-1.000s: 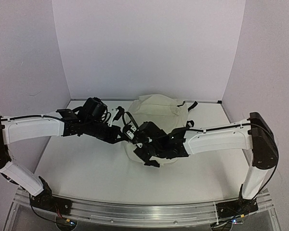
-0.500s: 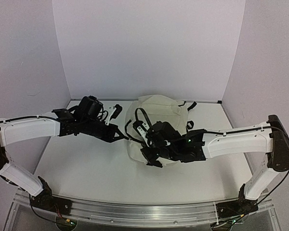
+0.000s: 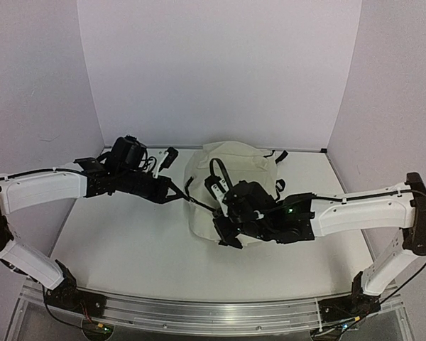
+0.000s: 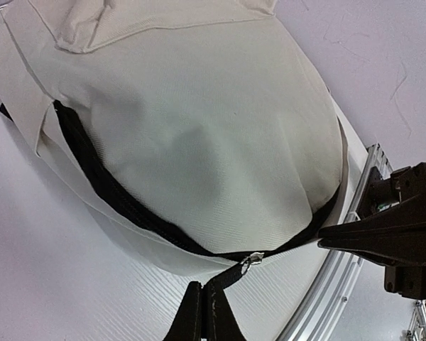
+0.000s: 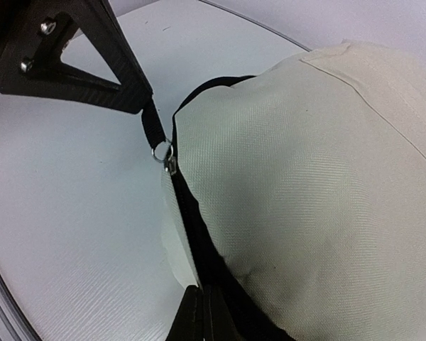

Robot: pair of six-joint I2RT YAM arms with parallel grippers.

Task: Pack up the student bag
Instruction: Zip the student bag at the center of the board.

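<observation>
A: The student bag (image 3: 238, 165) lies mid-table between the two arms. What does each claw hold?

B: The left gripper (image 4: 204, 288) is clamped on the black pull tab (image 5: 155, 129). The right gripper (image 5: 199, 295) is pinched on the zipper (image 4: 106, 195) at the bag's near edge.

A: What is good practice here?

B: Probably to draw the tab along the track while the right arm braces the fabric taut, without lifting it.

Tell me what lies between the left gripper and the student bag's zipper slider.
A short black pull tab and a metal ring, linking the left gripper to the slider on the student bag; the right wrist view shows it best.
</observation>
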